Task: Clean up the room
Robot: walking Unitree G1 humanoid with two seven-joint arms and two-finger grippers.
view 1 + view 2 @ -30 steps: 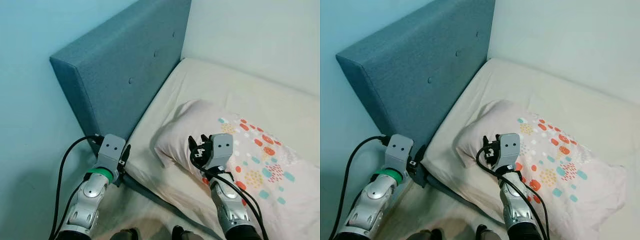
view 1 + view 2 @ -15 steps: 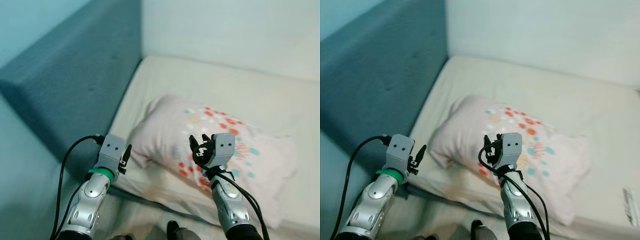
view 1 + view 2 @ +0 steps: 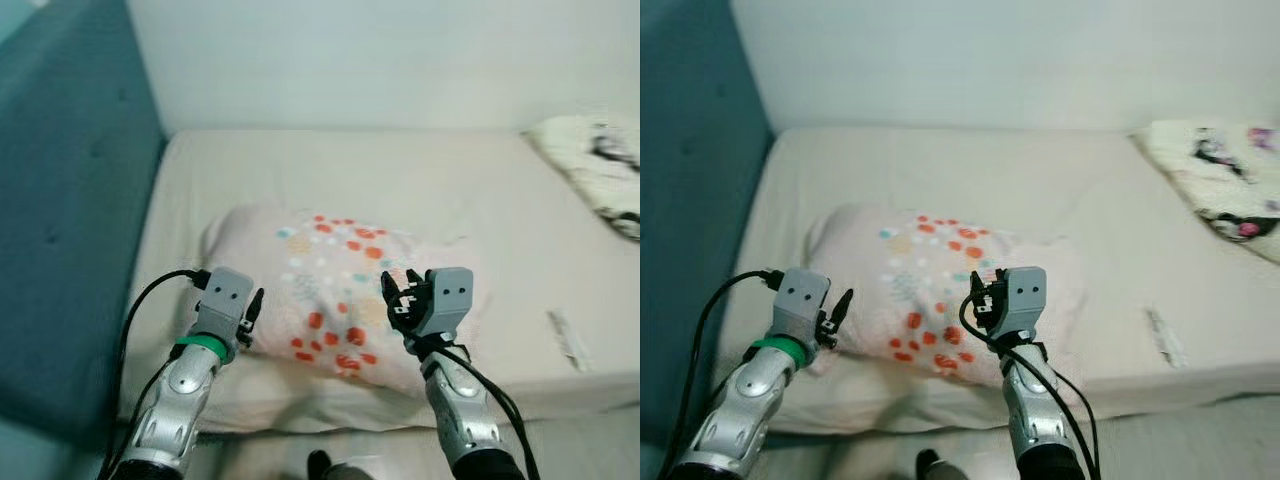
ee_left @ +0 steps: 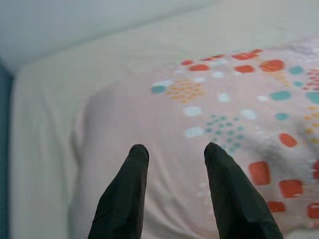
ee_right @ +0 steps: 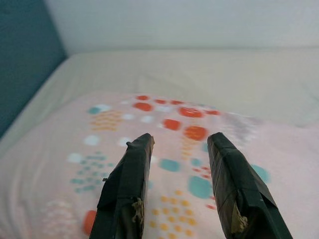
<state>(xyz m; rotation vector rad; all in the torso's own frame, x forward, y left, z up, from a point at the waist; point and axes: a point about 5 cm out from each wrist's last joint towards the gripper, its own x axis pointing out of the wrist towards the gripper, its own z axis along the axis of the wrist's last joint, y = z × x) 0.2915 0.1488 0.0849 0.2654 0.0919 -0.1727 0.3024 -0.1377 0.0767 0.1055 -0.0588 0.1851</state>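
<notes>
Closest to me, both arms are raised in front of the bed's near edge. My left pincer (image 3: 254,312) sits at the near left corner of the pillow (image 3: 330,300), and from its wrist camera I see the two black fingers (image 4: 124,199) spread apart with nothing between them, pointing over the pale pink cover. My right pincer (image 3: 398,300) hovers over the near right part of the same pillow; its fingers (image 5: 128,189) are parted too, empty, with the orange and teal spots of the cover showing in the gap. Neither pincer touches the fabric. A black cable (image 3: 140,310) loops off the left wrist, and another (image 3: 1040,385) runs down the right forearm.

The pillow lies flat on the mattress (image 3: 440,190), closer to the near edge than to the wall, its long side running across my view. Its printed patch of red, orange and teal marks sits around the middle and toward the near side; the left end is plain pink.

Out to the right, near the mattress edge, there's a small pale strip (image 3: 566,338) lying on the sheet; it's too blurred for me to say what it is. On my left the teal padded headboard (image 3: 60,230) stands along the side of the bed. Farther back, at the far right corner, a white blanket (image 3: 1225,185) with dark cartoon prints lies bunched on the mattress. Behind everything is the plain white wall (image 3: 350,60).
</notes>
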